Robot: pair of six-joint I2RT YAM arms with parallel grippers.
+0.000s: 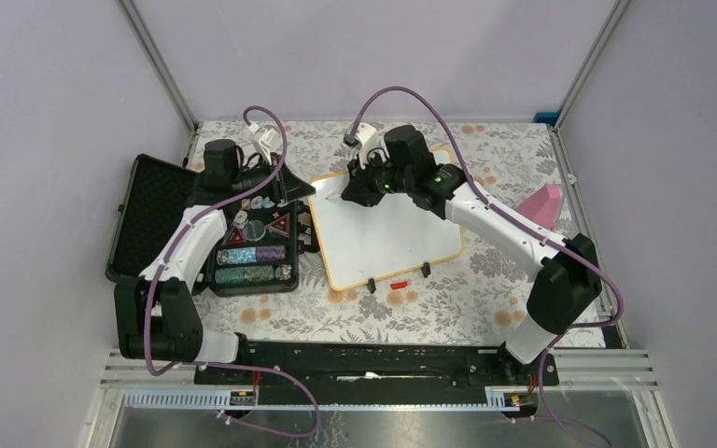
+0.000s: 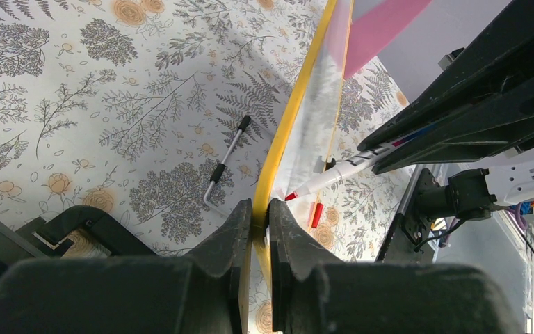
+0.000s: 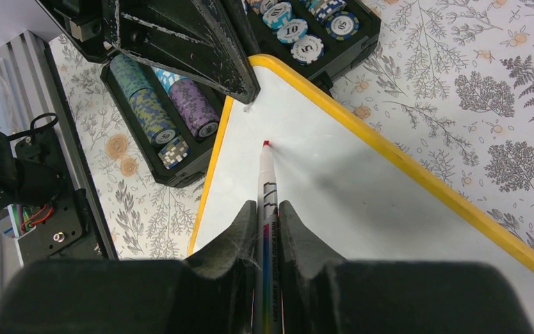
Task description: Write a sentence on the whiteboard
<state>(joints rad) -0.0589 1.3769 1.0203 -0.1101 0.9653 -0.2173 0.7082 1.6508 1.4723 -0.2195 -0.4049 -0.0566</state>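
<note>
From above, the whiteboard (image 1: 392, 229) lies at the centre of the floral desk (image 1: 485, 303); its long axis runs left to right, tilted up toward the right, with two black clip feet (image 1: 371, 285) on its lower edge; a red cap (image 1: 398, 283) sits between them, and an open chip case (image 1: 243, 238) lies just left of the board. The left gripper (image 1: 301, 191) meets the board's upper-left corner; the right gripper (image 1: 348, 191) is just beside it, over the board. The left wrist view shows the left jaws closed on the board's yellow frame edge, and a bent wire stand leg of the board beyond. The right wrist view shows the right jaws clamped on a marker (image 3: 267, 202) that runs lengthwise up the frame; its red tip is at the white surface near that corner, though actual contact cannot be told.
</note>
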